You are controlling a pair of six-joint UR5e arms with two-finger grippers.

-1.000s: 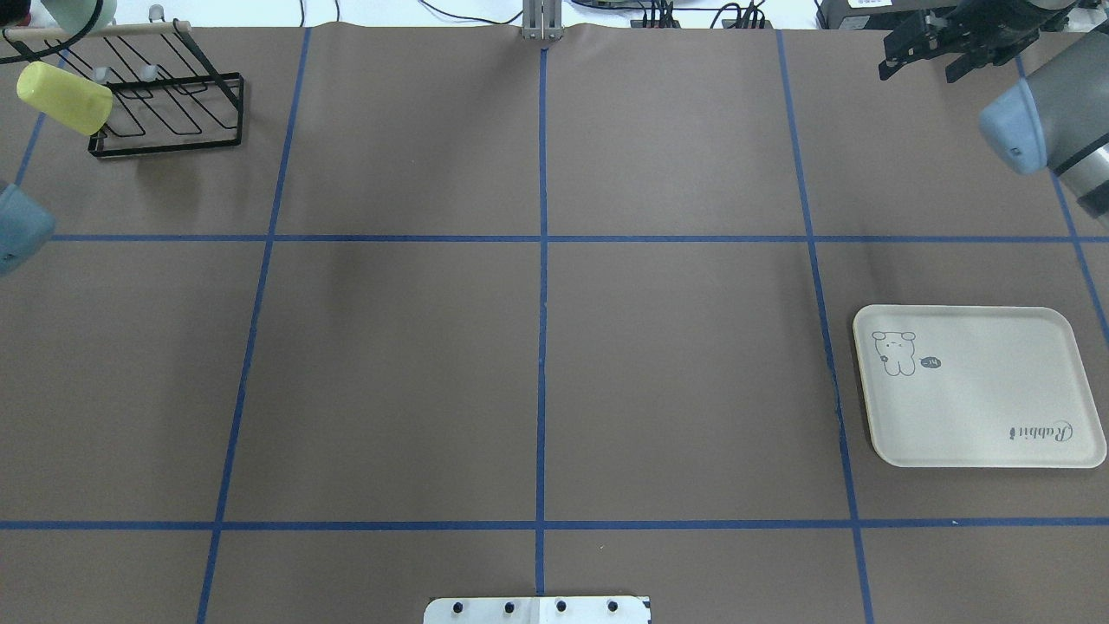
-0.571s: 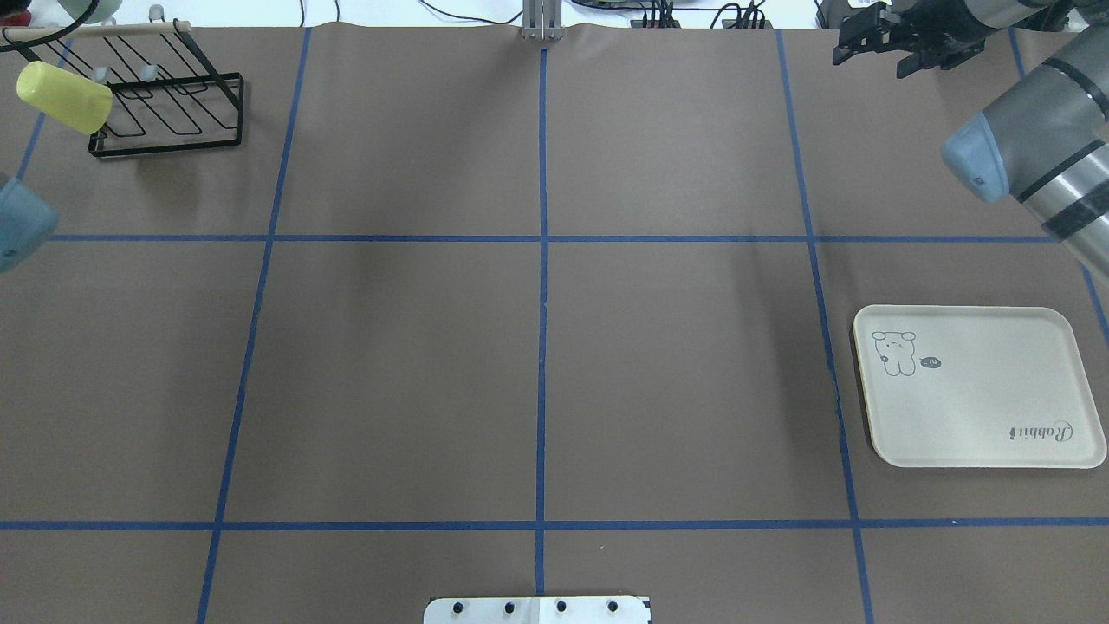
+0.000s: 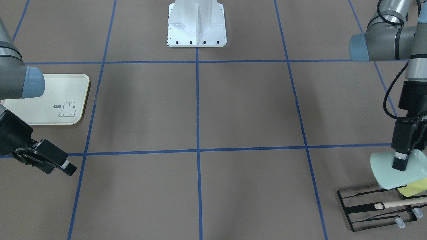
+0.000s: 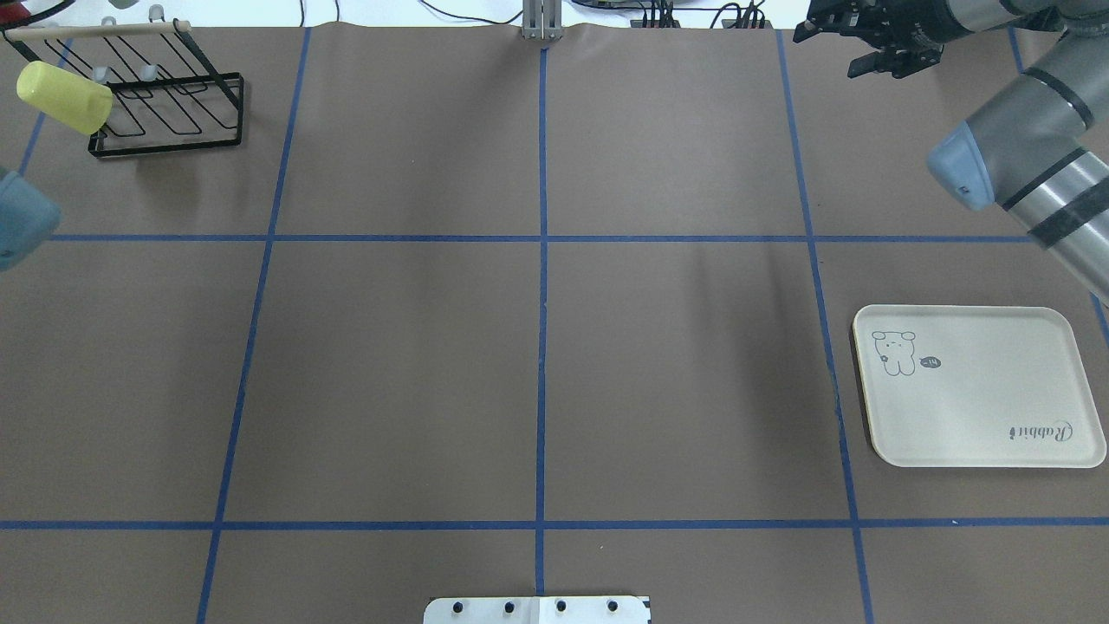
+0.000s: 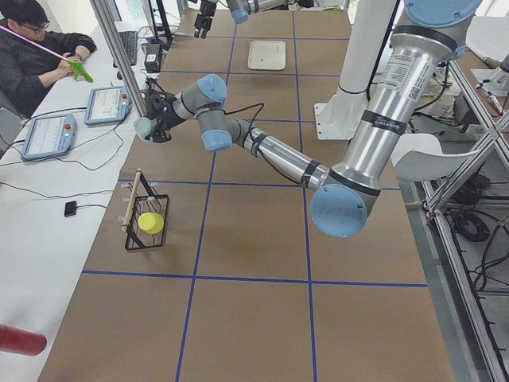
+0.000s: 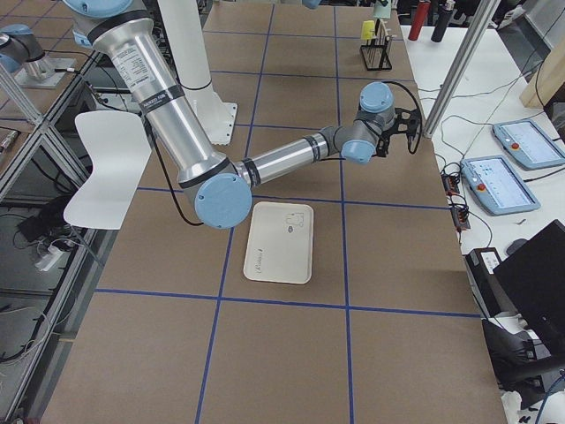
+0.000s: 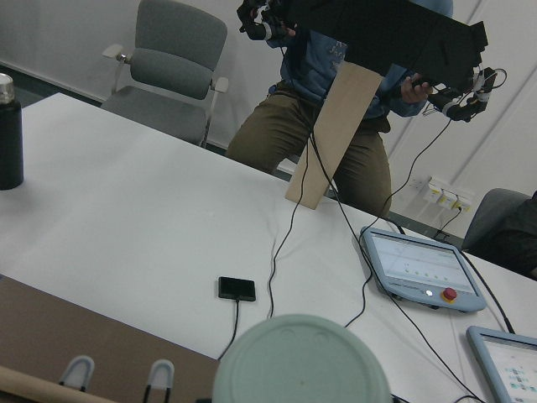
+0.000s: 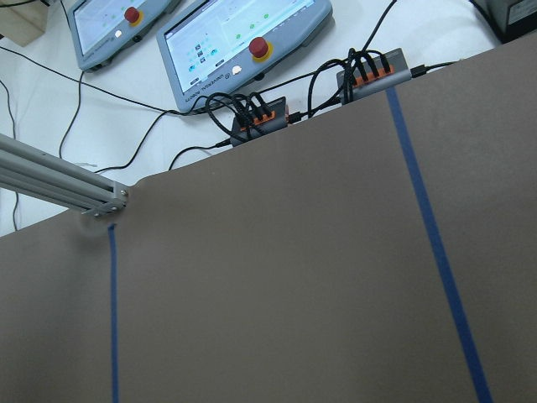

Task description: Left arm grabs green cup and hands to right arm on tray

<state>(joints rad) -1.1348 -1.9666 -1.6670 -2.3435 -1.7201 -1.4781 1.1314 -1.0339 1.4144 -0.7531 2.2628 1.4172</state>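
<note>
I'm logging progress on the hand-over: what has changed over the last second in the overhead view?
The right gripper, open, slid along the far side toward the centre. The green cup, held by the left gripper, slipped almost out of the overhead view's top left. The tray, black wire rack and yellow-green cup stayed put.

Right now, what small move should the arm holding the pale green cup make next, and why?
Probably carry the pale mint-green plastic cup toward the table's middle: the left end effector grips it clear of the black wire rack, while the open right end effector is far across.
</note>
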